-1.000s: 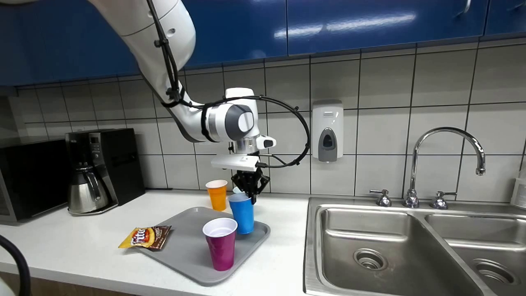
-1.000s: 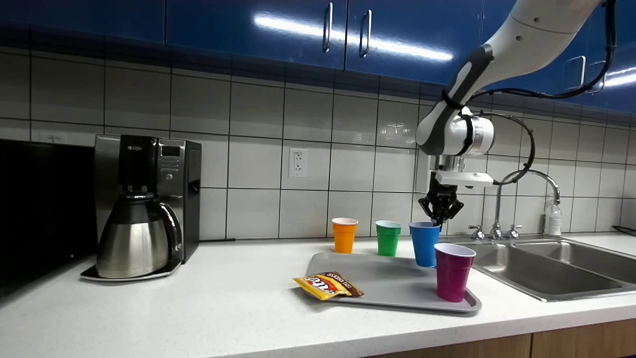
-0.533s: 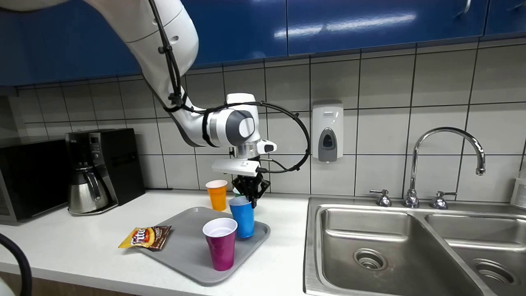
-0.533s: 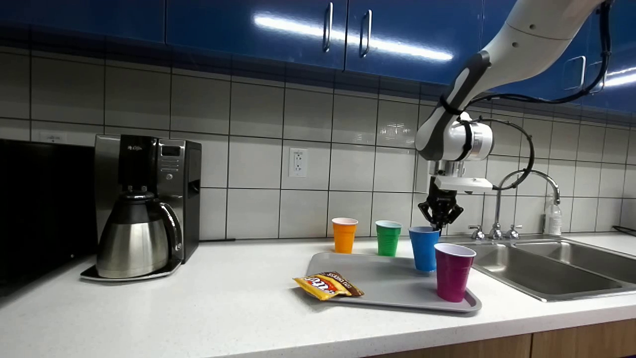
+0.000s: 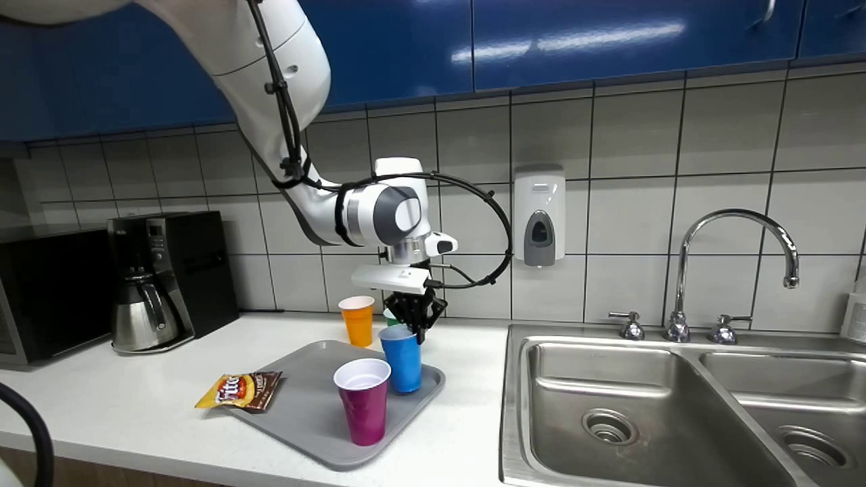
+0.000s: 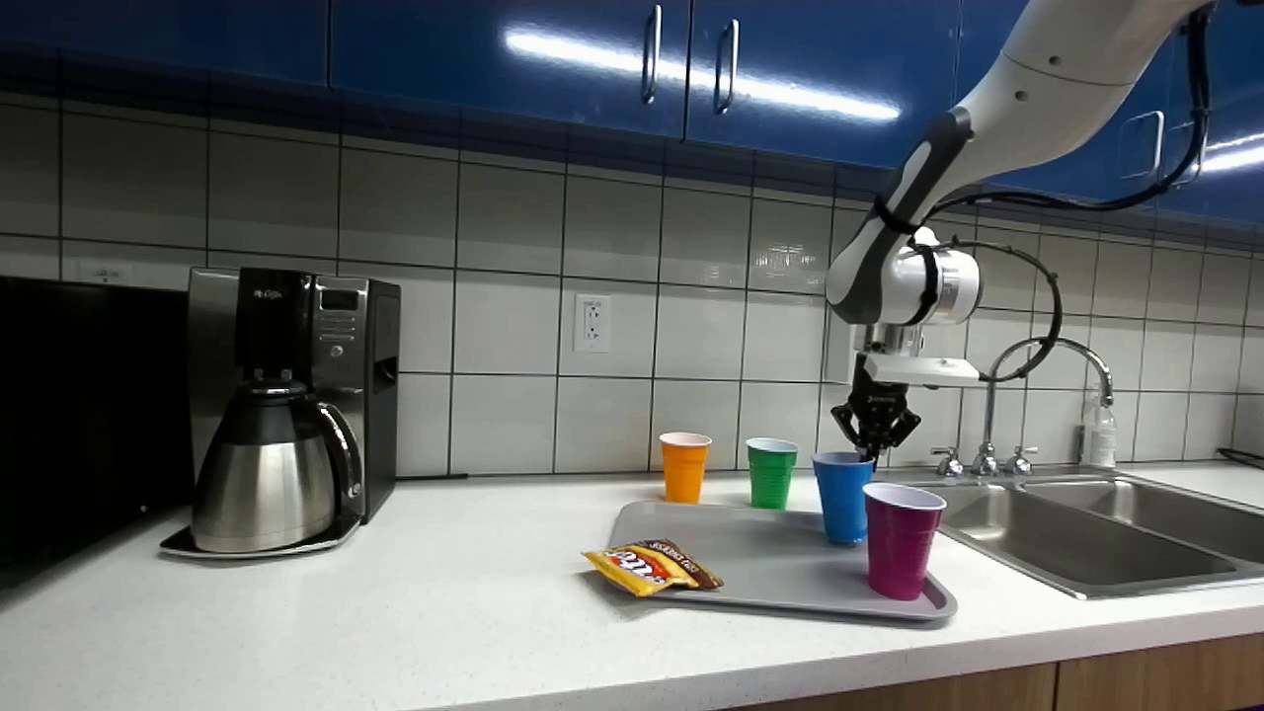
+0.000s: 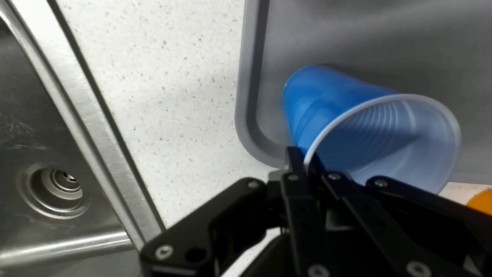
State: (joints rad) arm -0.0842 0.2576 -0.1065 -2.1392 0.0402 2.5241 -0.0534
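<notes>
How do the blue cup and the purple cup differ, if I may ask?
The blue cup is bright blue outside, while the purple cup is deep magenta. The blue cup's rim is pinched between the fingers, while nothing grips the purple cup. In both exterior views, the purple cup stands in front of the blue cup. Both taper toward the base and open upward.

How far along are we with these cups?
Looks done: the purple cup stands upright on the gray tray. In hand: the gripper is shut on the rim of the blue cup, over the tray; its base rests there. Left, probably: releasing that cup; the orange cup and green cup stand off the tray, untouched.
</notes>
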